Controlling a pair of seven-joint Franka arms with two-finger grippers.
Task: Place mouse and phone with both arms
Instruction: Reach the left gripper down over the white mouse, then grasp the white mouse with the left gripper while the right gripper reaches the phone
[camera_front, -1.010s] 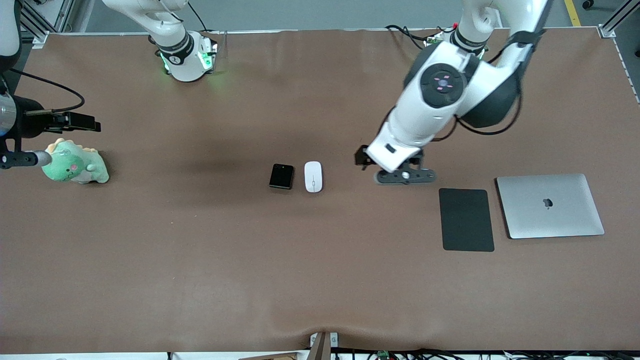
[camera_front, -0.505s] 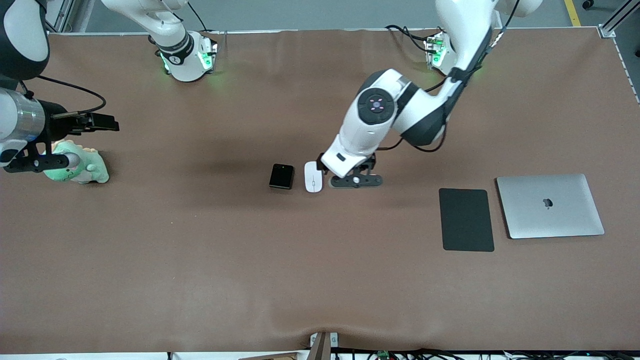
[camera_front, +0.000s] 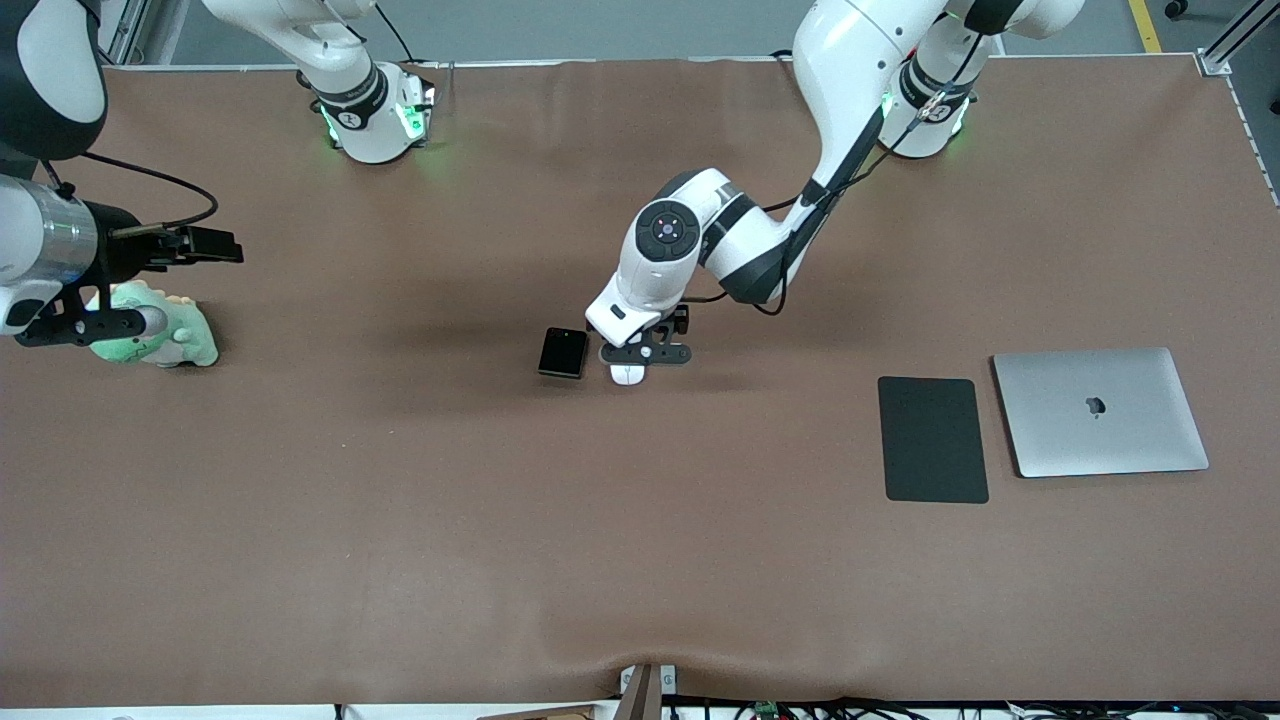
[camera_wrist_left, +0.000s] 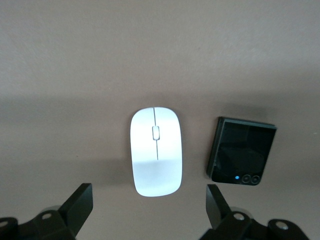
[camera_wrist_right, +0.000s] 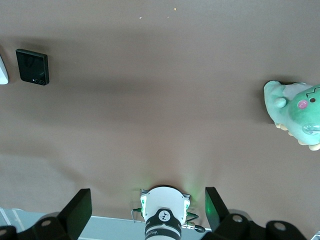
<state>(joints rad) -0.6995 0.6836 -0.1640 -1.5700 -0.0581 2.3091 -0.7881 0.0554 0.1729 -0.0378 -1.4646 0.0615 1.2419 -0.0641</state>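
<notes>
The white mouse (camera_front: 627, 375) lies mid-table, mostly covered in the front view by my left gripper (camera_front: 644, 354). The glossy black phone (camera_front: 563, 352) lies beside it, toward the right arm's end. In the left wrist view the mouse (camera_wrist_left: 156, 152) and the phone (camera_wrist_left: 242, 151) lie side by side. My left gripper (camera_wrist_left: 147, 210) is open and empty above the mouse, its fingers (camera_wrist_left: 77, 206) wide apart. My right gripper (camera_front: 90, 322) is open and empty (camera_wrist_right: 147, 210), up over the green plush toy. The right wrist view shows the phone (camera_wrist_right: 33, 66) far off.
A green plush dinosaur (camera_front: 150, 330) lies at the right arm's end, also in the right wrist view (camera_wrist_right: 295, 115). A matte black pad (camera_front: 932, 439) and a closed silver laptop (camera_front: 1100, 410) lie toward the left arm's end. The right arm's base (camera_wrist_right: 165, 212) glows green.
My left arm has swung from beside the black pad across the table to over the mouse and come lower. My right arm has shifted slightly over the plush toy.
</notes>
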